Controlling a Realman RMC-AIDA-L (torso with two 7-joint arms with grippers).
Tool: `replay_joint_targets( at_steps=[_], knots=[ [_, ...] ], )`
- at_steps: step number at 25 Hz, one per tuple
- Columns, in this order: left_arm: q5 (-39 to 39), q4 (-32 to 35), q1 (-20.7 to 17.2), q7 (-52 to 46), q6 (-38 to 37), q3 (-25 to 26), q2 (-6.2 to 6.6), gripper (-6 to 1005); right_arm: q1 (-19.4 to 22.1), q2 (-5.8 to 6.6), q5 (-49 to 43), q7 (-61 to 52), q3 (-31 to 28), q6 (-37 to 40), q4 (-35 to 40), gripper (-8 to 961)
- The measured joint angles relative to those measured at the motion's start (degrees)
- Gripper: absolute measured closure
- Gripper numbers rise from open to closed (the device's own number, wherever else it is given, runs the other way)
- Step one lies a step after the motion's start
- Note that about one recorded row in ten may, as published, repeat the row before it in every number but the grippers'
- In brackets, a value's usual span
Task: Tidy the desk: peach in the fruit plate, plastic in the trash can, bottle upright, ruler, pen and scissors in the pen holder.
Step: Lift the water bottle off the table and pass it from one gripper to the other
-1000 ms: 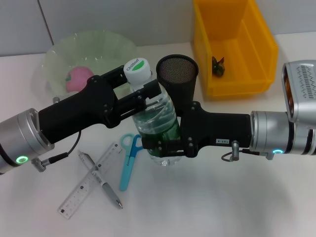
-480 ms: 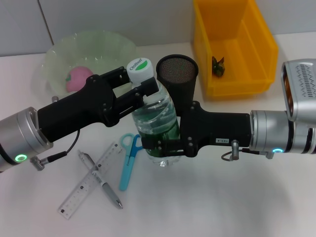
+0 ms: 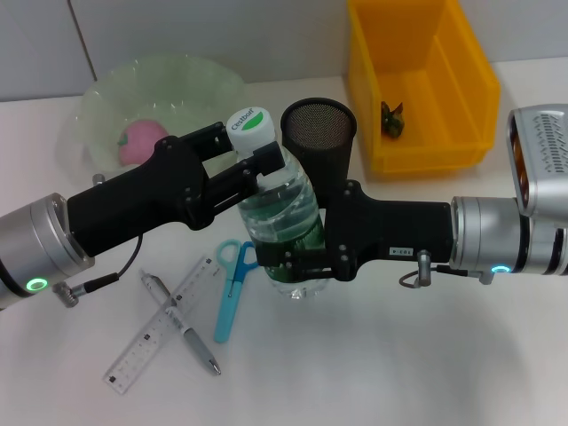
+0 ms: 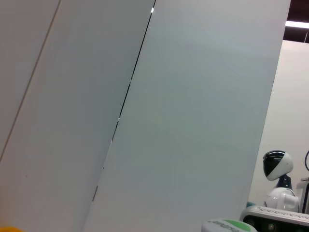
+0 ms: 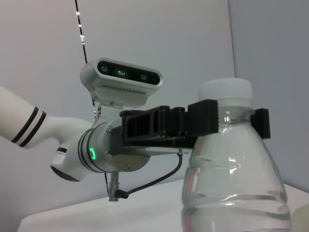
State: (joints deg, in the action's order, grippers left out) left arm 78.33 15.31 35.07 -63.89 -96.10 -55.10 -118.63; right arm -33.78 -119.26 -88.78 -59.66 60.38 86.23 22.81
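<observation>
Holding the bottle [image 3: 282, 231] with both arms: my right gripper [image 3: 297, 266] is clamped round the lower body, my left gripper [image 3: 248, 169] pinches the neck just under the white cap [image 3: 248, 127]. The right wrist view confirms the left fingers [image 5: 207, 118] bracketing the neck below the cap. Bottle stands close to upright at desk centre, directly in front of the black mesh pen holder [image 3: 319, 133]; whether its base rests on the desk I cannot tell — my right gripper hides it. Handling assessment: thin clear plastic, ribbed, partly filled with liquid, so moderate weight low down, walls that will dent under a hard squeeze, and a smooth surface liable to slip. The neck is the stiff part and the better purchase; the body grip should stay light. Clearances: pen holder just behind the bottle, close enough to be knocked if the bottle tips back. Yellow trash can [image 3: 417, 80] behind and to the right, already holding a dark scrap. Fruit plate [image 3: 160, 98] behind-left with the peach [image 3: 142, 142] in it. Scissors [image 3: 231, 288] lie just left of the bottle's foot; ruler [image 3: 160, 337] and pen [image 3: 182, 324] cross each other farther left. Open desk lies nearest me and under my right arm — my judgement is that retreat sideways is the safest exit for each gripper.
</observation>
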Motion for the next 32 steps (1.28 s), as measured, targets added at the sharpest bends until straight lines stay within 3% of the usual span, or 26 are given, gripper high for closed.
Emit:
replay_joint_targets(
  at_steps=[32],
  knots=[
    [-0.2,0.2,0.3,0.0,1.0,0.0,0.03,544,-0.2,0.24,-0.9,-3.0,0.0,-1.5,2.9,167]
  ],
)
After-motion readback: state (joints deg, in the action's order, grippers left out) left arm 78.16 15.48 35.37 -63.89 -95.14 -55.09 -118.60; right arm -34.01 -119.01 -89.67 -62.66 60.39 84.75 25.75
